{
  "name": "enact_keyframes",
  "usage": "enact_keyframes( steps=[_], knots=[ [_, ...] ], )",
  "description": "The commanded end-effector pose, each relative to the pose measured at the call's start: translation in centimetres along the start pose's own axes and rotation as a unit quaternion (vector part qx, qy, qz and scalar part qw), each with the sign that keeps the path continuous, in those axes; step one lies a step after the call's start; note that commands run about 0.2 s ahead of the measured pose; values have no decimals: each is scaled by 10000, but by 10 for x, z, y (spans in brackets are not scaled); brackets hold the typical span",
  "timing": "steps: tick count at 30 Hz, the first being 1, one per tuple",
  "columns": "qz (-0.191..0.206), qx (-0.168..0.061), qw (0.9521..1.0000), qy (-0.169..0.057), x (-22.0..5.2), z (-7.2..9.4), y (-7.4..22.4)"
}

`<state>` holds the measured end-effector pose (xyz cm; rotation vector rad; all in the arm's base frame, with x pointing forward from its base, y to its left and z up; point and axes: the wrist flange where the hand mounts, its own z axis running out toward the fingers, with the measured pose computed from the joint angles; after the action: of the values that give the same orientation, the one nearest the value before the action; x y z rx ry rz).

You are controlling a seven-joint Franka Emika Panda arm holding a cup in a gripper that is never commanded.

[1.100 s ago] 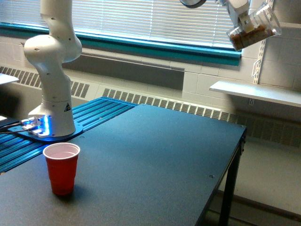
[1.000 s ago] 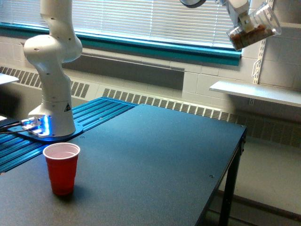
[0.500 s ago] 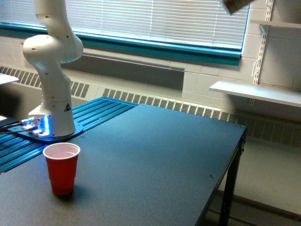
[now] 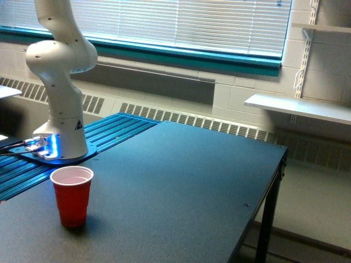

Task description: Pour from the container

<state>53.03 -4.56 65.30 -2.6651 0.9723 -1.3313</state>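
While container and claw sit off-frame, red cup [image 4: 72, 195] stands upright.

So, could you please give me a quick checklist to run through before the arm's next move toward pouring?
1. Red cup upright, mouth open: ok.
2. Red cup well in from the table edge: ok.
3. Table around the cup free of obstacles: ok.
4. Clear container in sight: not ok, out of frame.
5. Gripper's hold on the container: cannot tell, gripper out of frame.
6. Robot base seated, blue light on: ok.
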Motion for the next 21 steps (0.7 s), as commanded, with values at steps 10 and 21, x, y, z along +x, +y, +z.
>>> enact_keyframes(
  steps=[10, 21],
  knots=[
    [760, -680, 9947, 107, -16, 9, 84],
    [1026, -1197, 9874, 115, -42, -3, 153]
  ],
)
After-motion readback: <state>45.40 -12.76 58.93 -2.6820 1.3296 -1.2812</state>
